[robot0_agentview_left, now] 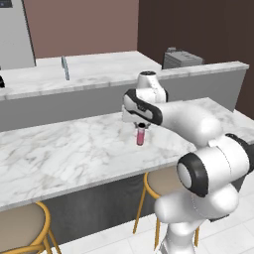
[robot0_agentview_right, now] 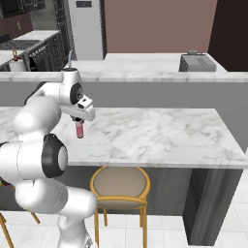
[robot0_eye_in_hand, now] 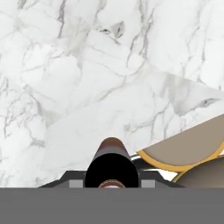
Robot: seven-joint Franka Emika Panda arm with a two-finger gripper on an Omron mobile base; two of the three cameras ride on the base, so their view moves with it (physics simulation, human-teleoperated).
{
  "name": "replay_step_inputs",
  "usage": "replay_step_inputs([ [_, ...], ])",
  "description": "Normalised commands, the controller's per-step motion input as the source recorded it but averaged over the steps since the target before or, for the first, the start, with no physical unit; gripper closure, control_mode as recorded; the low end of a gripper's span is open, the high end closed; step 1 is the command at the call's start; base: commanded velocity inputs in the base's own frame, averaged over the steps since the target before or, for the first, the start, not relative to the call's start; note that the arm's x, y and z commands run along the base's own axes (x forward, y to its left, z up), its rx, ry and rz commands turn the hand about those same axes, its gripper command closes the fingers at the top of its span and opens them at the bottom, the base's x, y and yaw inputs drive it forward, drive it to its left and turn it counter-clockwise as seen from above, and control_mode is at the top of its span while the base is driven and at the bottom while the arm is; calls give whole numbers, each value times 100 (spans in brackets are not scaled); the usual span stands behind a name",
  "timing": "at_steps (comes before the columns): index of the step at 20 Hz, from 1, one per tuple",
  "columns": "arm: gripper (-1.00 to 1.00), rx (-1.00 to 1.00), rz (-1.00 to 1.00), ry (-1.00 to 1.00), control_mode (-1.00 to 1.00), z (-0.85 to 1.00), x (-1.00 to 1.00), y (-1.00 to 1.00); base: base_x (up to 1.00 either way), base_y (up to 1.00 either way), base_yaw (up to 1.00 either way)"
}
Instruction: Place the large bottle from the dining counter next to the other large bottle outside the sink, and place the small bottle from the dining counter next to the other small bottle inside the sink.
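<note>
My gripper is shut on the small bottle, a pink-red cylinder hanging upright from its dark cap. It is over the dining counter, near the middle of the slab. I cannot tell whether its base touches the marble. In the hand view the small bottle is seen end-on between the fingertips, with the marble below it. A steel tap rises on the back counter; the sink basin is hidden behind the ledge. The large bottle, the other large bottle and the other small bottle are out of view.
Gold-legged stools stand under the near edge of the dining counter. A grey box-like appliance sits on the back counter at the right. A fridge and a stove stand at the far left.
</note>
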Motion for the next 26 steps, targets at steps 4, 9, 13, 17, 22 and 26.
replay_step_inputs([
  [4,100,0,7,-2,-100,18,-51,0,0,0,0],
  [9,100,0,16,-5,-100,14,-52,0,0,0,0],
  [13,100,0,18,-2,-100,21,-50,0,0,0,0],
  [17,100,0,13,0,-100,24,-56,0,0,0,0],
  [22,100,0,11,1,-100,17,-32,0,0,0,0],
  [26,100,0,11,1,-100,6,-15,0,0,0,0],
])
